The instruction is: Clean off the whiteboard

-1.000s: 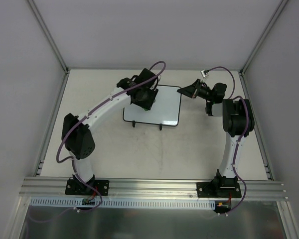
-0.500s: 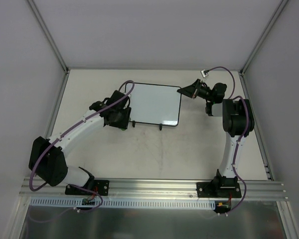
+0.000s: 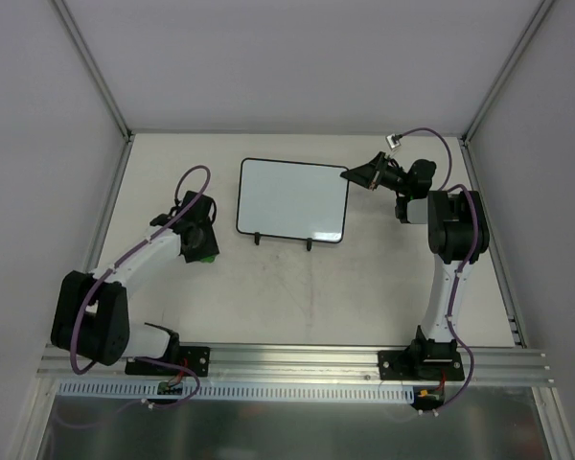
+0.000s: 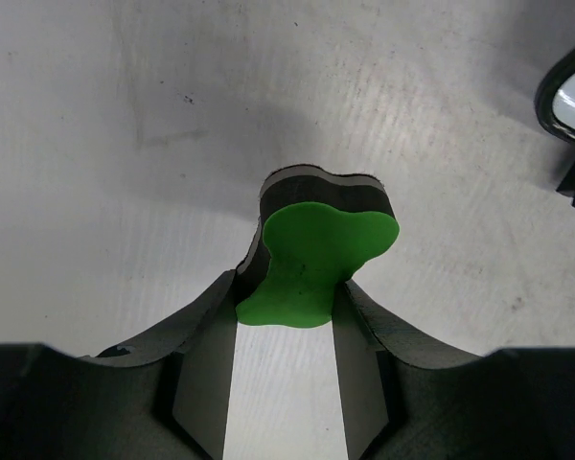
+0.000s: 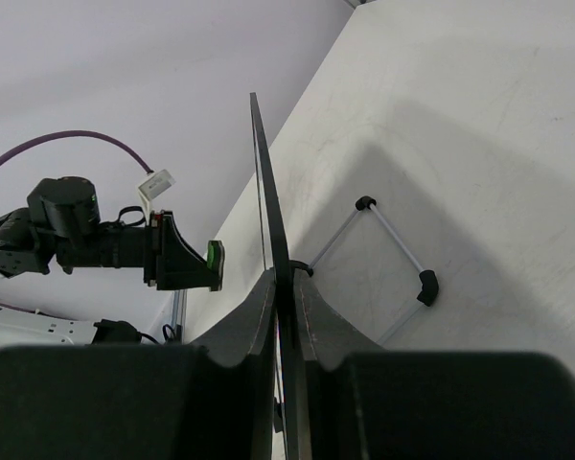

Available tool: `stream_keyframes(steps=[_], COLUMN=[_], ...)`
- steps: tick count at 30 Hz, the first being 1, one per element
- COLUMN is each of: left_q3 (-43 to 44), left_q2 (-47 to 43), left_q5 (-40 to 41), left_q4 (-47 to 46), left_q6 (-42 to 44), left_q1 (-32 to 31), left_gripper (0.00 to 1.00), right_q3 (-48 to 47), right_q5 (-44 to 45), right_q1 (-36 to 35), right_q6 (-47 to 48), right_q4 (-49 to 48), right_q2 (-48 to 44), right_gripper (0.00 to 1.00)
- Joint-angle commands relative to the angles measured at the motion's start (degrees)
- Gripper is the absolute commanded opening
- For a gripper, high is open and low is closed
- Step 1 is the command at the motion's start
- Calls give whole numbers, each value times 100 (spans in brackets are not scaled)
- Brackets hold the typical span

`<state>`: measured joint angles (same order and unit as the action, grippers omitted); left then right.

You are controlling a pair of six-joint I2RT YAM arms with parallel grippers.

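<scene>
whiteboard (image 3: 293, 199) mid table (image 3: 364, 287), looks clean: erase likely done | left gripper (image 4: 289, 287) pinching green eraser (image 4: 316, 244), off to board's left | right gripper (image 5: 286, 292) clamped on its right edge | todo: release both

White arms (image 3: 446, 287), black joints (image 3: 457, 228), purple cables (image 3: 425, 130)
</scene>
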<state>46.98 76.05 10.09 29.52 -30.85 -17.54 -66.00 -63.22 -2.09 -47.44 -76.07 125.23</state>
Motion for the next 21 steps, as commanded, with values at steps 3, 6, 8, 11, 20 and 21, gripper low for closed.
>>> stream_keyframes(steps=[3,6,8,11,20,21], left_q3=[83,83,74,83,30,13], left_q2=[568,665,683,692,94,24], left_q5=[29,-33,-33,-103,-121,-130], left_q4=[-376,-455,-491,-517,-508,-508], left_q6=[-290,-255,-229,-202,-158,-158], left_q1=[31,40,49,84,93,102], left_gripper=[0,9,17,56,83,84], right_q3=[-89,-89,-89,-98,-106,-115], right_q5=[-191,-199,-191,-191,-173,-173], right_q1=[-178,-178,-178,-178,-169,-169], right_q6=[-46,-46,-46,-55,-64,-64], right_q4=[-1147,-1147,-1138,-1138,-1138,-1138], right_q2=[-157,-157,-148,-130,-113,-113], right_gripper=[0,0,0,0,27,27])
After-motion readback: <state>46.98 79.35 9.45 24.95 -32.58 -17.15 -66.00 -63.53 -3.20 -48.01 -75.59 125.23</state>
